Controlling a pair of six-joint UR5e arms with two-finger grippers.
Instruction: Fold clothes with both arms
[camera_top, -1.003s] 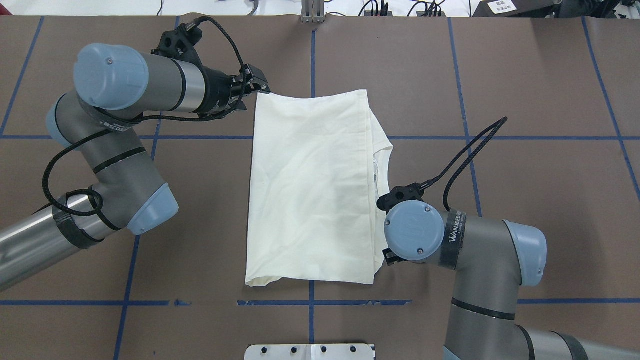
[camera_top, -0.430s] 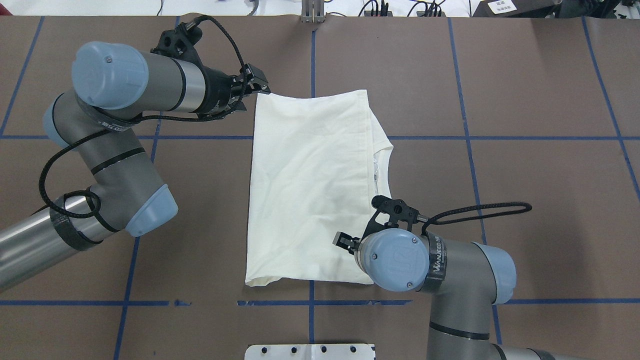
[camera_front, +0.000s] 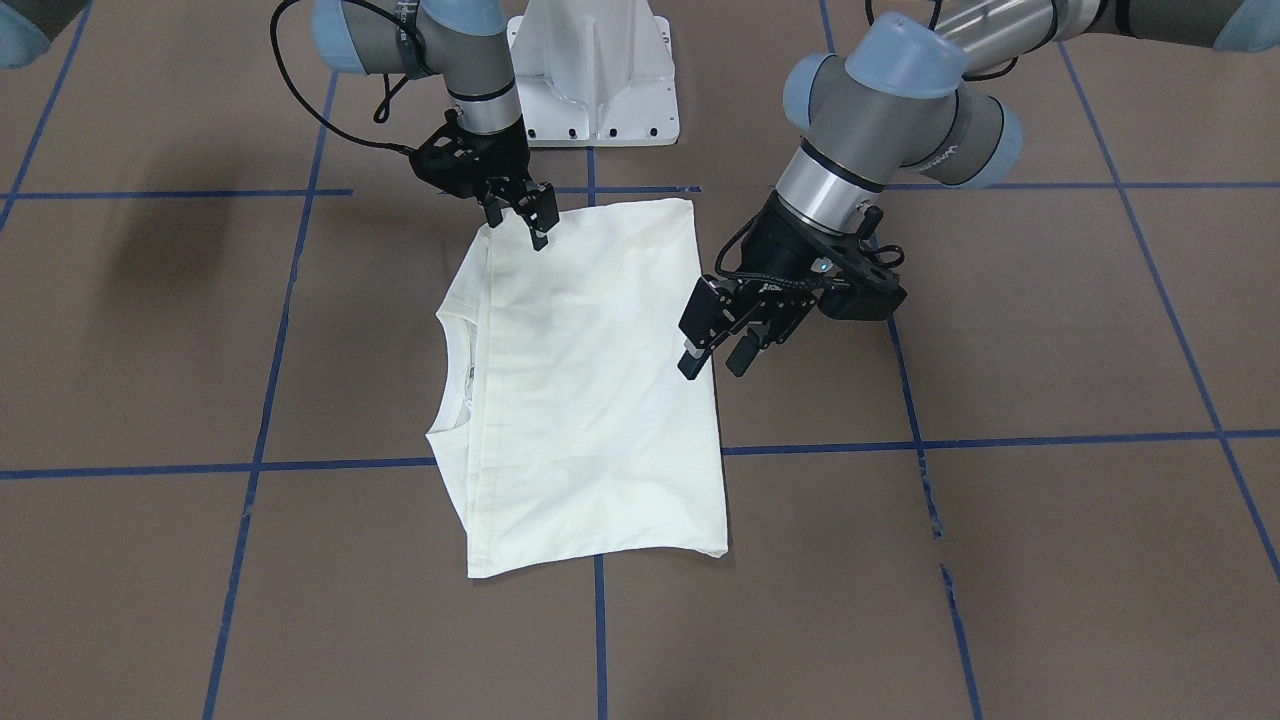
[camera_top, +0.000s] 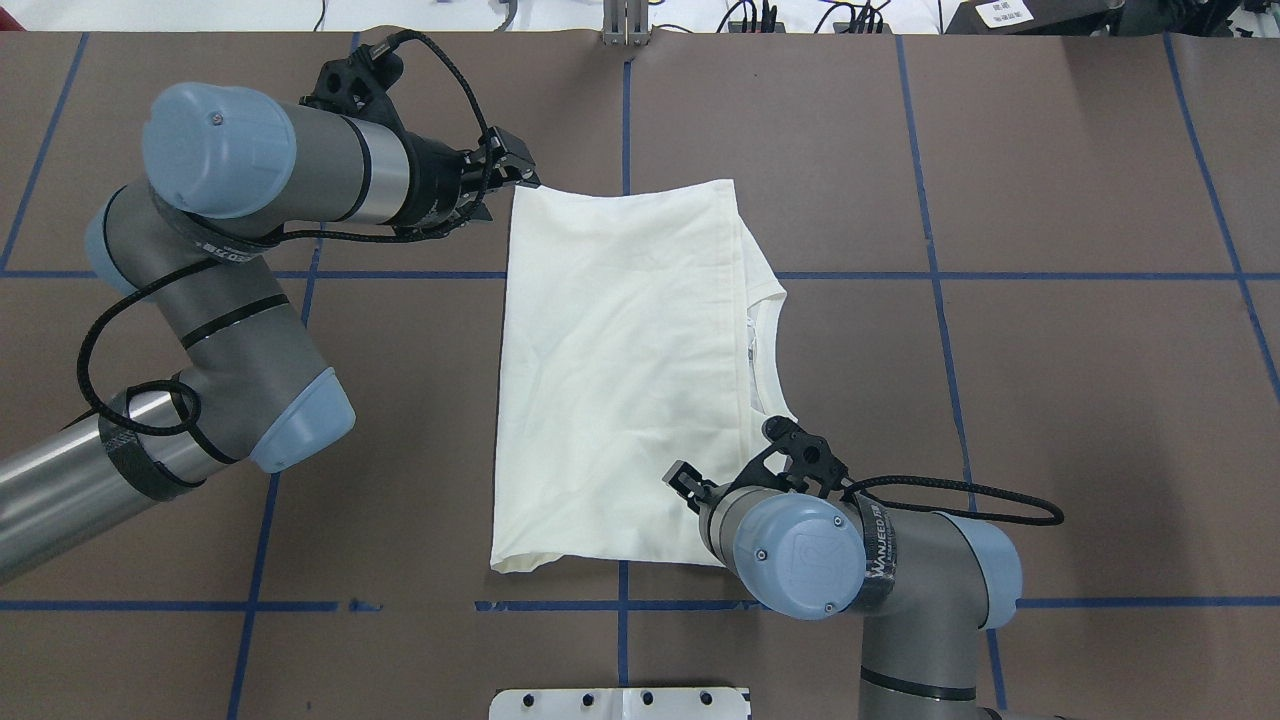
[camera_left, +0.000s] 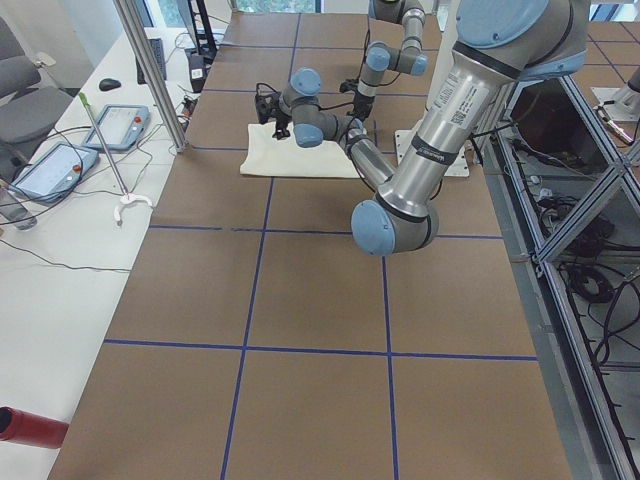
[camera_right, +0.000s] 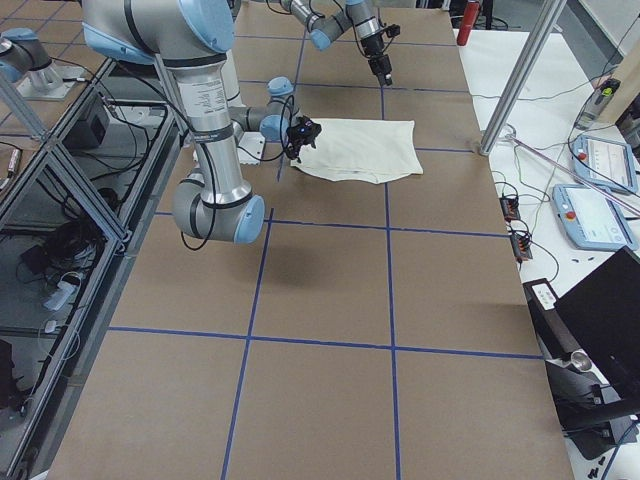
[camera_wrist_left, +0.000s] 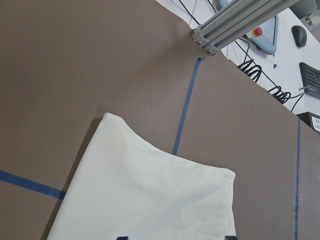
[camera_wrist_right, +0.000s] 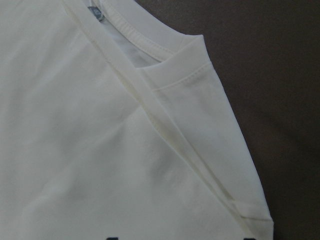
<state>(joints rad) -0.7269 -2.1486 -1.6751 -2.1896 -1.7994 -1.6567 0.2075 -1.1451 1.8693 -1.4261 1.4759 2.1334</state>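
The clothes are one cream shirt (camera_top: 620, 380), lying folded and flat mid-table, its ribbed collar (camera_top: 768, 300) poking out on the right side. No print shows. In the front view the shirt (camera_front: 590, 380) spans the centre. My left gripper (camera_top: 515, 170) hovers open by the shirt's far left corner; in the front view the left gripper (camera_front: 712, 358) hangs above the cloth edge with nothing between its fingers. My right gripper (camera_top: 683, 480) is open over the shirt's near right part, close to the cloth. The right wrist view shows the collar (camera_wrist_right: 150, 45) and a folded hem.
The white pedestal base (camera_front: 595, 70) stands at the robot's edge of the table. An aluminium post (camera_top: 625, 25) rises at the far edge. Blue tape lines cross the brown tabletop. Teach pendants (camera_left: 50, 170) and cables lie on the side bench.
The right arm swung its wrist from beside the collar toward the near edge, bringing its gripper over the shirt's near right part. The left arm barely moved.
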